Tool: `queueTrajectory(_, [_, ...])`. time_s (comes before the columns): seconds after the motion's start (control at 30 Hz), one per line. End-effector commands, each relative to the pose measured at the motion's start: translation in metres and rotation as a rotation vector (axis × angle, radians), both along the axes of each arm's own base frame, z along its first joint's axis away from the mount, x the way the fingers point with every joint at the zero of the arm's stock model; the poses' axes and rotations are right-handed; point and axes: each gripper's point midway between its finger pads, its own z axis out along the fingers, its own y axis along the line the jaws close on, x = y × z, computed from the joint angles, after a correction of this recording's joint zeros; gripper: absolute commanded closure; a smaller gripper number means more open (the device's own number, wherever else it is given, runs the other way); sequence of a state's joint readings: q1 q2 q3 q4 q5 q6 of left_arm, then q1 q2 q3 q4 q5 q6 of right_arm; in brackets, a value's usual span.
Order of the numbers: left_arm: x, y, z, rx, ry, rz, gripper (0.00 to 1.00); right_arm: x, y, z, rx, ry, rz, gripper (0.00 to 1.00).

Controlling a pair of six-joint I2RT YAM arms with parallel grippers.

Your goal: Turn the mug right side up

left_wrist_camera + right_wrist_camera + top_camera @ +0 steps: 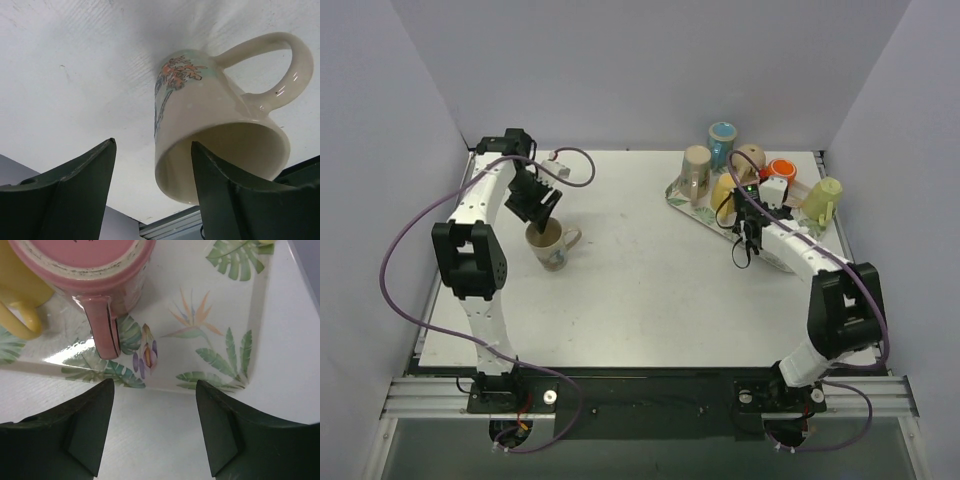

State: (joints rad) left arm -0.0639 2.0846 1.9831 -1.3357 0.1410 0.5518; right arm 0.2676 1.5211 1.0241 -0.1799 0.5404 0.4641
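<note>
The left gripper (pixel 153 142) is seen parted with nothing clamped; one finger (pixel 225 200) is set at the mug's rim, the other is kept clear of it. The mug (pixel 552 244) is stood mouth-up on the desk (pixel 650 290), just below that gripper. The turning is judged done, and only withdrawal is left. Well to the right of the mug, the right gripper (pixel 155 385) is held open and empty at the tray (pixel 165 305) edge.

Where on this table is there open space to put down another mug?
The table is bare across its middle and near side, between the cream mug on the left and the tray on the right. The rear centre is free too. The tray is crowded with cups, and the right arm reaches over its near edge.
</note>
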Motion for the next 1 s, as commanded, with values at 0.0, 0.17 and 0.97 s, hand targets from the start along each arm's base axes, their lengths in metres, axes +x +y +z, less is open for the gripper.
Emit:
queueTrajectory(0.0, [-0.01, -0.006, 0.067, -0.053, -0.139, 0.005, 0.28, 0.037, 0.0, 0.0, -0.012, -0.032, -0.025, 0.4])
queueTrajectory(0.17, [-0.011, -0.009, 0.102, -0.081, -0.277, 0.034, 0.28, 0.058, 0.002, -0.009, -0.021, -0.021, -0.018, 0.44])
queueTrajectory(0.97, [-0.078, -0.106, 0.163, -0.51, -0.566, -0.244, 0.18, 0.018, 0.015, 0.06, 0.384, -0.209, 0.065, 1.0])
